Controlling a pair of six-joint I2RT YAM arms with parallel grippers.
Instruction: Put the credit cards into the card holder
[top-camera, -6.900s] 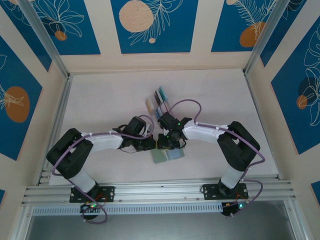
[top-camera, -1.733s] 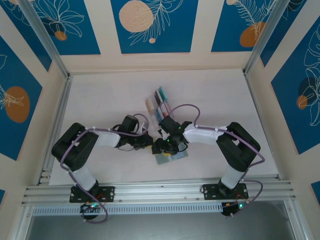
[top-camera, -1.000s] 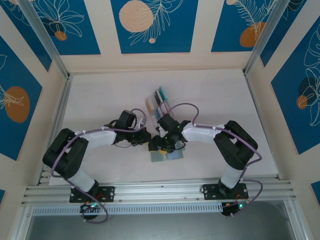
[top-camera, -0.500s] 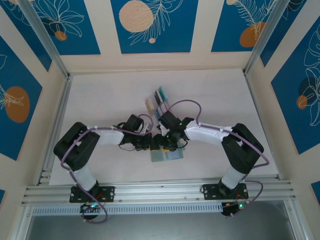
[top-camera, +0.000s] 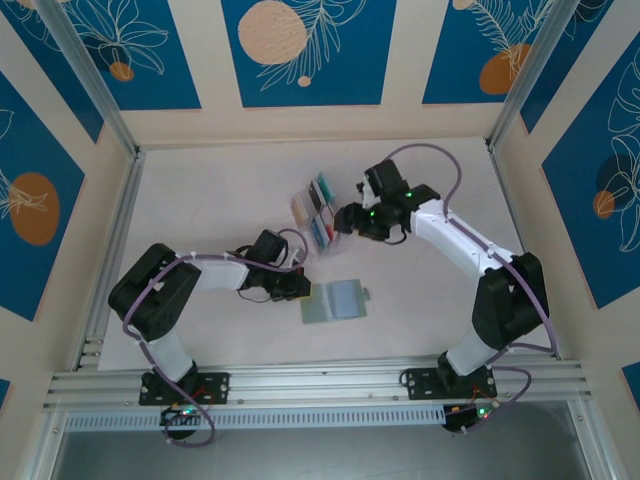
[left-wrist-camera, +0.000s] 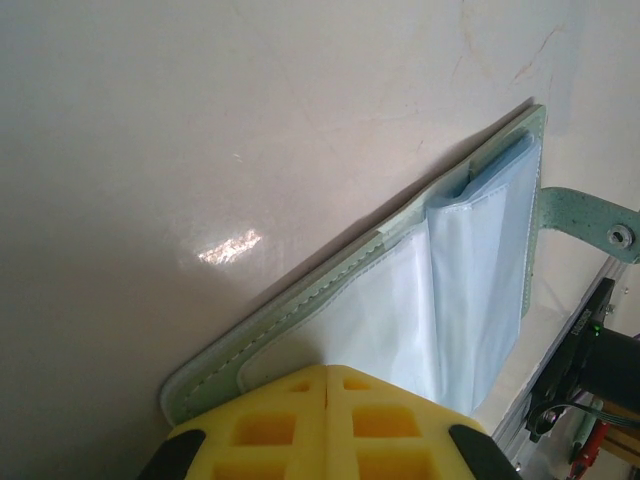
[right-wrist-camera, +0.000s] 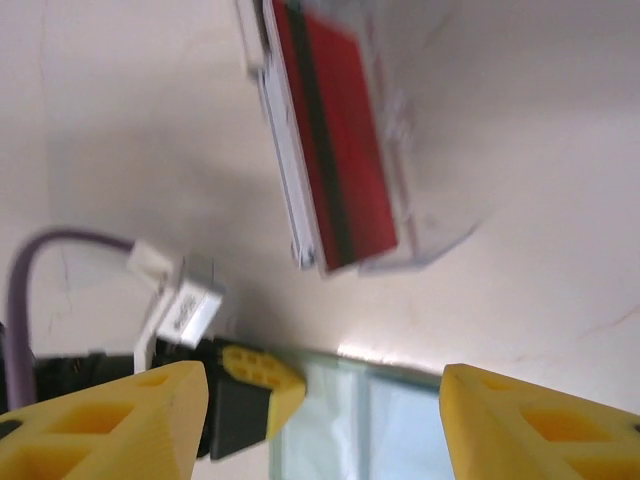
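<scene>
- Left end effector (left-wrist-camera: 327, 390): closed, its tips set on the near left edge of the holder.
- Sage-green folding card holder (top-camera: 335, 300): laid open on the pale worktop (top-camera: 200, 200), light-blue pockets upward.
- Thin rectangular plastic credit cards (right-wrist-camera: 345, 140): stood in a clear slotted plastic rack (right-wrist-camera: 430, 220) behind the holder.
- Right end effector (top-camera: 342, 220): jaws wide, empty, beside the rack.

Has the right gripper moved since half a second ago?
Yes. The right gripper has left the card holder and gone toward the far side of the table, now just right of the clear rack.
</scene>
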